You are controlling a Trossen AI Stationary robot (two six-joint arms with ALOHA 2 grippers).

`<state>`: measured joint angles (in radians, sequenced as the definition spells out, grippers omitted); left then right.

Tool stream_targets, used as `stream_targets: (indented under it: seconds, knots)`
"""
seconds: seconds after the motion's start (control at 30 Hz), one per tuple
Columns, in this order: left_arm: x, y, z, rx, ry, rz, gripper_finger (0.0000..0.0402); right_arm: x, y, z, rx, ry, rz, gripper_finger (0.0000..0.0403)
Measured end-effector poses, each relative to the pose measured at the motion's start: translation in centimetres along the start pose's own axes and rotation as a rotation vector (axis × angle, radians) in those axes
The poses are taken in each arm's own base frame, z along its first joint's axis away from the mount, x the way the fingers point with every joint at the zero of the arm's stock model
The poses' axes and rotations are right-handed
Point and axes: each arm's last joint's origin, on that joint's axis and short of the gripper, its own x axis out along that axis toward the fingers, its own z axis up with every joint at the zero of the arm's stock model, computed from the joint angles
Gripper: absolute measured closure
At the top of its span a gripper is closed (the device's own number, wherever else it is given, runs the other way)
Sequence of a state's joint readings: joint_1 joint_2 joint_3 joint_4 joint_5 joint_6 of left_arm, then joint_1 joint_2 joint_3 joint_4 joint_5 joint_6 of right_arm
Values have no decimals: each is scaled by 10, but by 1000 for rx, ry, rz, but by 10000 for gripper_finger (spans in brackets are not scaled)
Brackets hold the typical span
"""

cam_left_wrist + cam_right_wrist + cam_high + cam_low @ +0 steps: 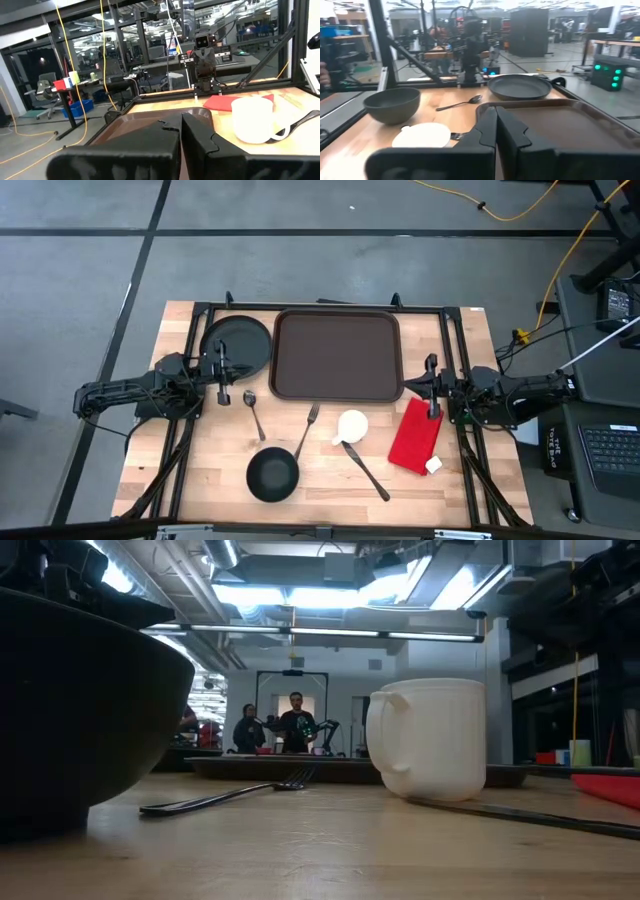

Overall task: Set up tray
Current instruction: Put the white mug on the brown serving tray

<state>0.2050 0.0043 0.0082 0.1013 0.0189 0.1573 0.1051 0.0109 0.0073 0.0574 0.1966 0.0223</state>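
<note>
The dark brown tray [338,355] lies flat at the table's far middle, also in the left wrist view [145,125] and the right wrist view [570,125]. Left of it rests a round black plate [237,345]. Nearer lie a spoon [253,412], a fork [307,430], a knife [367,470], a dark bowl [272,476], a white mug [351,426] and a red napkin [416,436]. My left gripper [221,370] [181,116] hangs shut at the left, above the table. My right gripper [432,385] [496,109] hangs shut at the right, above the tray's near right corner. Both are empty.
Black frame rails [190,380] run along both sides and the far edge of the wooden table. In the low view the bowl [80,710] and mug [435,740] stand close, with people far off in the room behind.
</note>
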Motion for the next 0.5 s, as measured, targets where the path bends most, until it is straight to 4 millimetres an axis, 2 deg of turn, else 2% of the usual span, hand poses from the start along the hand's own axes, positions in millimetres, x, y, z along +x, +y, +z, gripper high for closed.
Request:
stream_targets:
  seconds: [0.5]
  knots:
    - [7, 1, -1, -107, 19, 35, 400, 8, -2, -1, 18, 24, -136, 400]
